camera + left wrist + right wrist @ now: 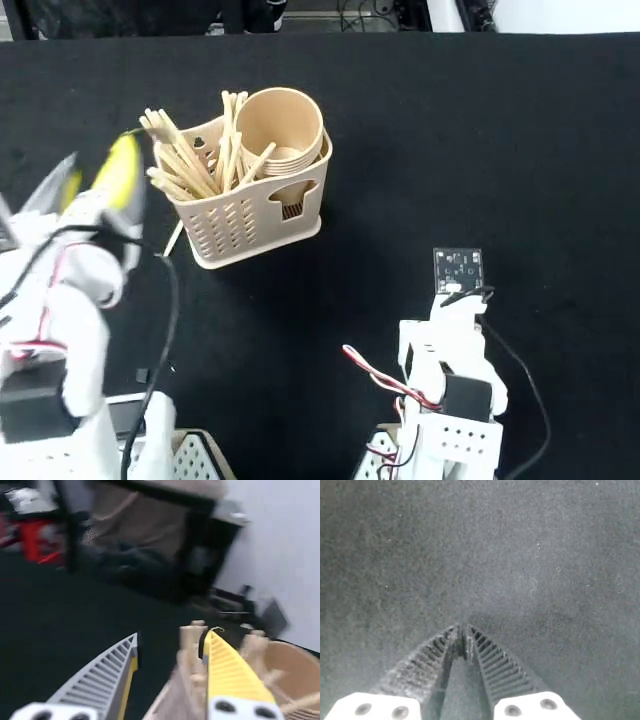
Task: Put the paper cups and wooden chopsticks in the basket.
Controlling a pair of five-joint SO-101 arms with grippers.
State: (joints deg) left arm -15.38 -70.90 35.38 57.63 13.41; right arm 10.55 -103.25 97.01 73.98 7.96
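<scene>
A cream plastic basket (250,215) stands on the black table, left of centre. Stacked paper cups (283,125) sit in its right compartment, and several wooden chopsticks (190,160) stand upright in its left one. One more chopstick (174,238) lies on the table against the basket's left base. My left gripper (95,180) hangs just left of the basket, open, with nothing between its yellow and grey fingers; in the left wrist view the left gripper (172,642) is beside the chopsticks (190,645) and cup (285,675). My right gripper (465,632) is shut over bare table.
The right arm (450,340) sits folded near the front edge, right of centre. The black cloth runs bare to the right of and behind the basket. Cables and stands line the room beyond the far edge.
</scene>
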